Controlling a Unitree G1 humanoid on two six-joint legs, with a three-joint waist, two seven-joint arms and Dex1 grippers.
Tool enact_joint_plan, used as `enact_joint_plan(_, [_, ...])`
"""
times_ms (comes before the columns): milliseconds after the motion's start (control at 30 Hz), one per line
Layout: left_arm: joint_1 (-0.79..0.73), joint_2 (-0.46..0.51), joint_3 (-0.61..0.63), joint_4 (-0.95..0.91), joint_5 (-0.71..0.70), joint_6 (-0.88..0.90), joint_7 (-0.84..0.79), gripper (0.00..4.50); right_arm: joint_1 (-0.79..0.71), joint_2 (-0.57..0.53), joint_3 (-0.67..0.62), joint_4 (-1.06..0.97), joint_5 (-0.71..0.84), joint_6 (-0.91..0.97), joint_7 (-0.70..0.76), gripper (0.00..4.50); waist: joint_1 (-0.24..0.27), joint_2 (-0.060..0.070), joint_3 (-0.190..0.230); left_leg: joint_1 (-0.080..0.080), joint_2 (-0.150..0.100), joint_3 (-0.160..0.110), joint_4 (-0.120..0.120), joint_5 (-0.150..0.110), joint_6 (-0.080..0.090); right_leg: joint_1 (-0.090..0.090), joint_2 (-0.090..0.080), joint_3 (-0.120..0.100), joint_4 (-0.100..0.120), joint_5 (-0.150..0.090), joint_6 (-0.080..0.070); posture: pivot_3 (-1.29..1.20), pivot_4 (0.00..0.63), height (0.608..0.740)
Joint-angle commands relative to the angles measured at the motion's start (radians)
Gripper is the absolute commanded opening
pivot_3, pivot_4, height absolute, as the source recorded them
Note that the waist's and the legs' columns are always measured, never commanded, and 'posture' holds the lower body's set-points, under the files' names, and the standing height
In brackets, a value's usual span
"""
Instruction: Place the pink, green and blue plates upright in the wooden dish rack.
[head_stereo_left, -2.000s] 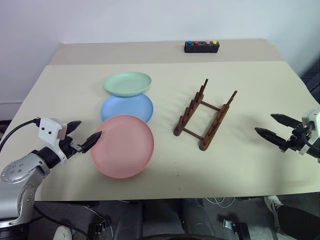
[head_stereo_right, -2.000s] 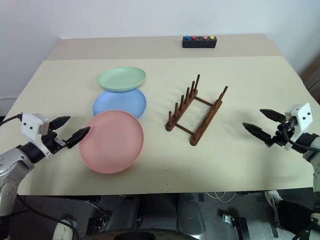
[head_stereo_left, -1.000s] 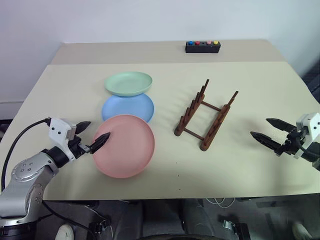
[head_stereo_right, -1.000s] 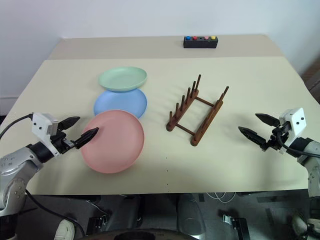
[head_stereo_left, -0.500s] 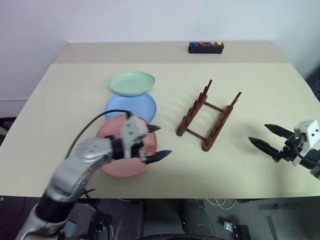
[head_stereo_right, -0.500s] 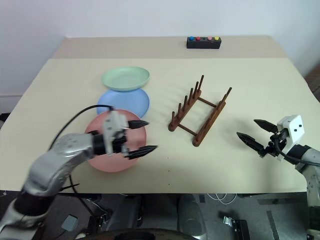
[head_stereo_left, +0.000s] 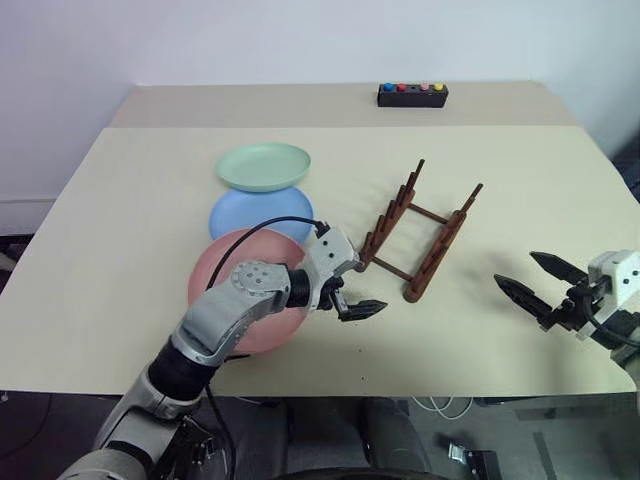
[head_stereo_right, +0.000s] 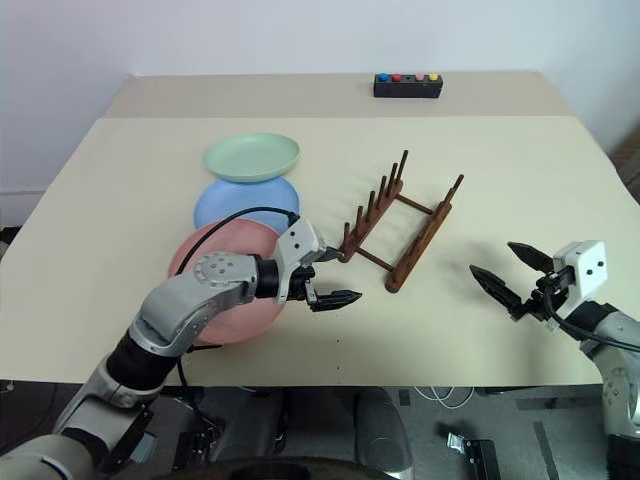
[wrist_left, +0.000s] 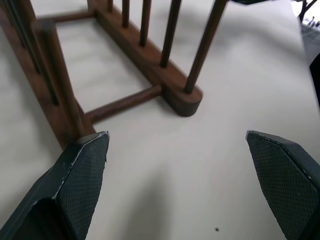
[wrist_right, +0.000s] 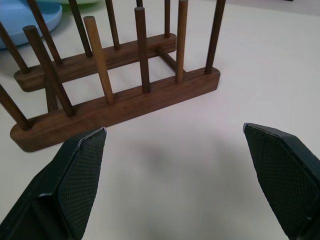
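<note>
Three plates lie flat in an overlapping row on the table: the green plate (head_stereo_left: 263, 165) farthest, the blue plate (head_stereo_left: 250, 208) in the middle, the pink plate (head_stereo_left: 275, 330) nearest. My left arm lies across the pink plate. The wooden dish rack (head_stereo_left: 437, 258) stands empty to their right. My left gripper (head_stereo_left: 365, 285) is open and empty just past the pink plate's right rim, at the rack's near end (wrist_left: 145, 40). My right gripper (head_stereo_left: 515, 268) hangs open and empty to the right of the rack (wrist_right: 125, 100), pointing at it.
A small black box with coloured buttons (head_stereo_left: 412, 94) sits at the far edge of the table. Bare tabletop (head_stereo_left: 520, 180) stretches right of the rack and in front of it, up to the near edge (head_stereo_left: 400, 388).
My left arm has swung right, from the pink plate's left rim across the plate to the rack's near end, staying open. The right gripper has hardly moved.
</note>
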Motion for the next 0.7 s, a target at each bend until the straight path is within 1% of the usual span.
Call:
enact_joint_plan(33, [-0.042, -0.013, -0.02, 0.007, 0.025, -0.005, -0.002, 4.5, 0.026, 0.025, -0.012, -0.07, 0.022, -0.006, -0.023, 4.48, 0.002, 0.0, 0.0, 0.0, 0.0, 0.0, 0.0, 0.0, 0.0, 0.0, 0.0, 0.0, 0.0, 0.0, 0.0, 0.0, 0.15, 0.734])
enact_joint_plan(167, [-0.073, -0.037, -0.031, 0.048, 0.04, 0.01, -0.001, 4.5, 0.062, 0.047, -0.013, -0.101, 0.025, -0.006, -0.036, 4.48, 0.001, 0.0, 0.0, 0.0, 0.0, 0.0, -0.001, 0.0, 0.0, 0.0, 0.0, 0.0, 0.0, 0.0, 0.0, 0.0, 0.15, 0.734])
enact_joint_plan(267, [-0.086, -0.044, -0.033, 0.065, 0.047, 0.026, -0.007, 4.5, 0.065, 0.057, -0.008, -0.103, 0.024, -0.011, -0.049, 4.48, -0.002, 0.0, 0.0, 0.0, 0.0, 0.0, -0.001, 0.0, 0.0, 0.0, 0.0, 0.0, 0.0, 0.0, 0.0, 0.0, 0.15, 0.734])
enact_joint_plan(433, [-0.12, -0.085, -0.051, 0.128, 0.077, 0.052, 0.008, 4.5, 0.056, 0.069, 0.01, -0.113, 0.021, -0.012, -0.068, 4.48, -0.001, 0.0, 0.0, 0.0, 0.0, 0.0, -0.001, 0.0, 0.0, 0.0, 0.0, 0.0, 0.0, 0.0, 0.0, 0.0, 0.15, 0.734])
enact_joint_plan(533, [-0.161, -0.12, -0.064, 0.209, 0.117, 0.046, 0.03, 4.5, 0.06, 0.078, 0.014, -0.121, 0.022, -0.014, -0.073, 4.48, 0.001, 0.0, 0.0, 0.0, 0.0, 0.0, -0.001, 0.0, 0.0, 0.0, 0.0, 0.0, 0.0, 0.0, 0.001, 0.0, 0.15, 0.734])
enact_joint_plan(600, [-0.199, -0.147, -0.041, 0.273, 0.134, 0.037, 0.052, 4.5, 0.072, 0.084, 0.008, -0.123, 0.023, -0.017, -0.072, 4.48, 0.004, 0.0, 0.0, 0.0, 0.0, 0.0, -0.001, 0.0, 0.0, 0.0, 0.0, 0.0, 0.0, 0.0, 0.001, 0.0, 0.15, 0.734])
enact_joint_plan(700, [-0.226, -0.156, -0.028, 0.309, 0.154, 0.016, 0.059, 4.5, 0.082, 0.088, 0.005, -0.129, 0.023, -0.018, -0.075, 4.48, 0.001, 0.0, 0.0, 0.0, 0.0, 0.0, 0.0, 0.0, 0.0, 0.0, 0.0, 0.0, 0.0, 0.0, 0.001, 0.0, 0.15, 0.734])
